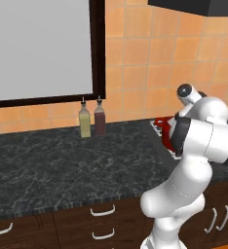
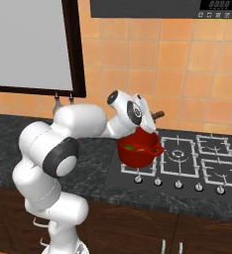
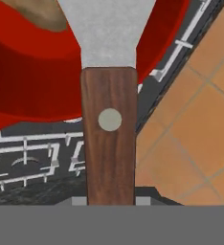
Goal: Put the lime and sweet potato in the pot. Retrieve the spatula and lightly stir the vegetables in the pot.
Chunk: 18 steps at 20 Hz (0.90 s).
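The red pot (image 2: 138, 153) stands on the front left burner of the stove, and its wall (image 3: 32, 67) spreads across the top of the hand view. A bit of green, the lime (image 2: 130, 147), shows inside it. The tan sweet potato (image 3: 37, 12) lies in the pot beside the blade. My gripper (image 2: 150, 124) hovers over the pot's rim, shut on the spatula (image 3: 109, 143) by its dark brown handle. The silvery blade reaches down into the pot. From the left base view the arm hides most of the pot (image 1: 163, 130).
Two small bottles (image 1: 91, 120) stand on the dark counter against the tiled wall, left of the stove. The stove (image 2: 197, 154) has further burners to the pot's right and knobs along its front. A dark-framed window (image 2: 29, 44) is at the back left.
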Tool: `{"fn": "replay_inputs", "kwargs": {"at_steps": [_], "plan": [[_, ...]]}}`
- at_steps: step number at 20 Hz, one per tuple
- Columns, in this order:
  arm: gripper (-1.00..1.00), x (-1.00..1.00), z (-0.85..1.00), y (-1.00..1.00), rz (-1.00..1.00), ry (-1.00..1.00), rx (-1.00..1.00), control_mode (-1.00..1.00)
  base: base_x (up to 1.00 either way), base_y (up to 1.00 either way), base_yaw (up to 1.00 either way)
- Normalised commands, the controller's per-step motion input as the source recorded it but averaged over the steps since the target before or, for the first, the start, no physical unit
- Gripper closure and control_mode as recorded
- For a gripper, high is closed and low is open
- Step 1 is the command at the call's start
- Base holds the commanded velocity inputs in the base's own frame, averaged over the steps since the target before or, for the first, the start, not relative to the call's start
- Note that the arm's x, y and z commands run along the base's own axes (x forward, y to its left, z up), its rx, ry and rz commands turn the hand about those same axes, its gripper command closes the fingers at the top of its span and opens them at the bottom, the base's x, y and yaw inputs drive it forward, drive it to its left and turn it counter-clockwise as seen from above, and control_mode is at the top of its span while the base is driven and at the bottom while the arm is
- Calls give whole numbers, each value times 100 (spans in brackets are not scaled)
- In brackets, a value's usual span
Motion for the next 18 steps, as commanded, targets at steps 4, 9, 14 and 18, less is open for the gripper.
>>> {"fn": "replay_inputs", "kwargs": {"at_steps": [4,9,14,18], "plan": [[100,15,0,-1,30,-5,-17,-100,0,0,0],[100,15,0,0,31,-1,-14,-100,0,0,0],[100,13,0,0,29,0,-12,-100,0,0,0],[100,10,0,6,13,0,-9,-100,0,0,0]]}}
